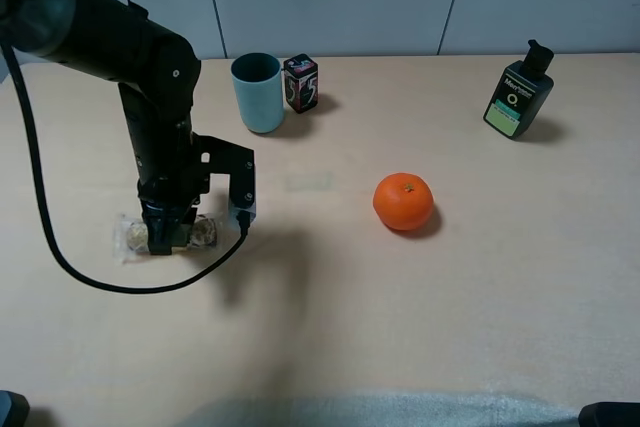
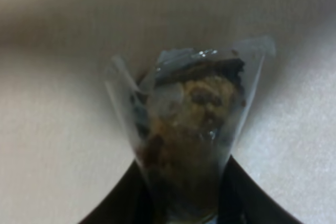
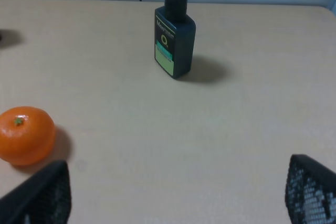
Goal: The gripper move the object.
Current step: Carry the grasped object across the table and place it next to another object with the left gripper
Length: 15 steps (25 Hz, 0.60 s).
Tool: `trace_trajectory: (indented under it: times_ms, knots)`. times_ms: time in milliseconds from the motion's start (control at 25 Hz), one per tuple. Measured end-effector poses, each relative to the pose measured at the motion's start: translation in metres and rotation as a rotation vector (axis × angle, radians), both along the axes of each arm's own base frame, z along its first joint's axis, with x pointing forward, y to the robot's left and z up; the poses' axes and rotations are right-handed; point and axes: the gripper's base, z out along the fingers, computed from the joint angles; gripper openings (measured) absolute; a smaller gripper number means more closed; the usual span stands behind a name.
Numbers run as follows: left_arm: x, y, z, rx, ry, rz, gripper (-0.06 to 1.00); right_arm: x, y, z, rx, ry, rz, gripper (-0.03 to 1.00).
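The snack bar, in a clear crinkly wrapper with brown nutty pieces, is at the left of the table. Both its ends stick out from under my left gripper. That gripper points straight down and is shut on the bar's middle. In the left wrist view the bar is pinched between the two black fingers, with its wrapper flaring outward. I cannot tell whether it is lifted off the table. My right gripper is open and empty, high over the table at the near right.
An orange fruit sits mid-table and also shows in the right wrist view. A blue-grey cup and a small dark printed box stand at the back. A dark bottle with a green label stands at the back right.
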Motion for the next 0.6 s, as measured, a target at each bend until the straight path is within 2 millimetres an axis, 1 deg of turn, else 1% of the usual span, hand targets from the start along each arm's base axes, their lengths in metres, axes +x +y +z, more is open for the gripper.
trace_trajectory:
  times_ms: [80,240,600]
  knots:
    - [-0.0009,-0.0028,-0.0050,0.014,0.013,-0.014,0.27,0.0000,0.0000,0.0000,0.000,0.000,0.000,0.62]
    - [0.0001,-0.0065,-0.0029,0.024,0.012,-0.027,0.24,0.0000,0.0000,0.0000,0.000,0.000,0.000,0.62]
    - [0.0037,-0.0086,-0.0013,0.035,0.019,0.009,0.22,0.0000,0.0000,0.0000,0.000,0.000,0.000,0.62]
